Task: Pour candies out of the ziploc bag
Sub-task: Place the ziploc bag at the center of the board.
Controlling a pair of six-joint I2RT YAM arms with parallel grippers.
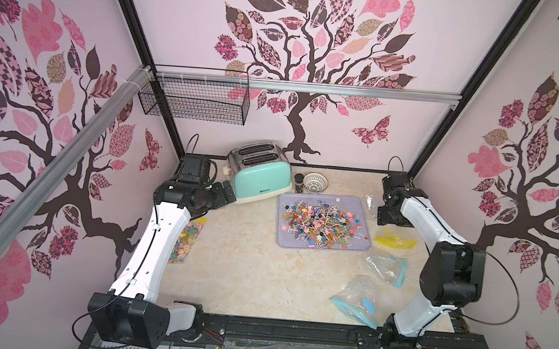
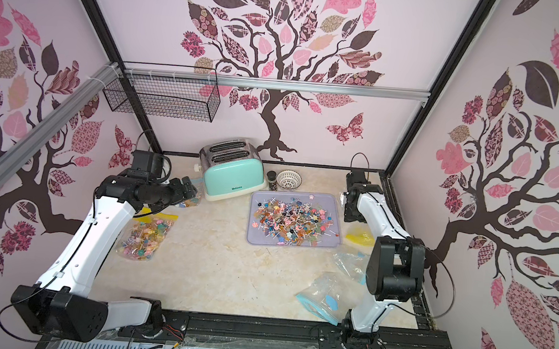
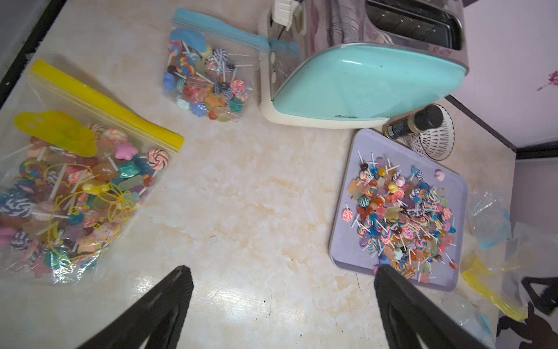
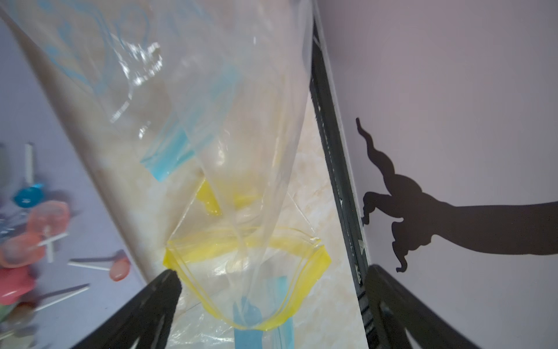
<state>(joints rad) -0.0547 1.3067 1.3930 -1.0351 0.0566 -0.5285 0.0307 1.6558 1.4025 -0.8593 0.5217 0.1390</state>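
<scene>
A heap of candies (image 1: 319,221) lies on the lilac tray (image 1: 355,203); the left wrist view shows the same candies (image 3: 401,217). My right gripper (image 4: 273,272) is open at the back right, beside the tray. An empty yellow-zip ziploc bag (image 4: 317,260) lies loose between its spread fingers; in a top view this bag (image 1: 394,242) rests on the table. My left gripper (image 3: 283,269) is open and empty, hovering near the toaster (image 3: 362,81). On the left lie a full yellow-zip bag (image 3: 75,193) and a full blue-zip bag (image 3: 208,81).
Two empty blue-zip bags (image 1: 384,266) (image 1: 357,298) lie at the front right. A dark jar (image 1: 299,182) and a white basket (image 1: 316,182) stand behind the tray. A wire basket (image 1: 194,100) hangs on the back wall. My left arm partly covers the full yellow-zip bag (image 1: 188,240).
</scene>
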